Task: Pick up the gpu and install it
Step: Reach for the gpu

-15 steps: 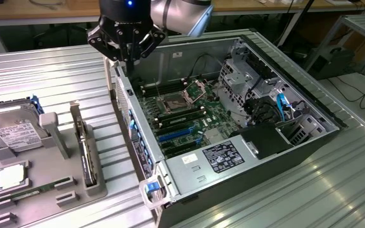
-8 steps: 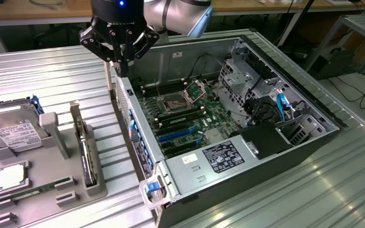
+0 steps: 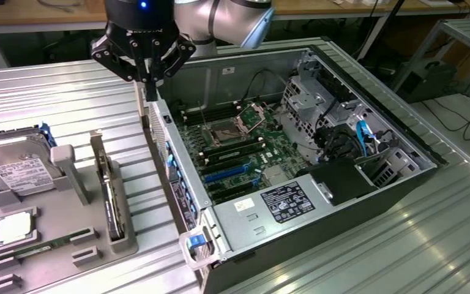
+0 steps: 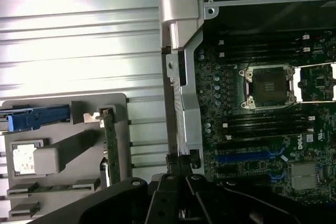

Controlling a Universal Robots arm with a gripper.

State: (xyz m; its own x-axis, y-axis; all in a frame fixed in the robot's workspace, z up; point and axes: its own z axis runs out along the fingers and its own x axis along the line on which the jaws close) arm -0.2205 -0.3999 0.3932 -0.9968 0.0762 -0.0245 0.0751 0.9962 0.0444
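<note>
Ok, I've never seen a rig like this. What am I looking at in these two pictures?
The grey and black machine at the top of the exterior view is a robot arm. It ends in two fingers, which are shut and hold nothing. They hang over the wall of the case nearest the holder.

One picture comes from a camera standing off the arm and looking down at the scene. The other comes from a camera on the arm's wrist, looking down past the fingers.

On the ribbed metal table lies an open computer case with its motherboard showing. Beside it a grey holder carries spare parts. Among them are a hard drive and the gpu, a thin card standing on edge in its slot, untouched.
</note>
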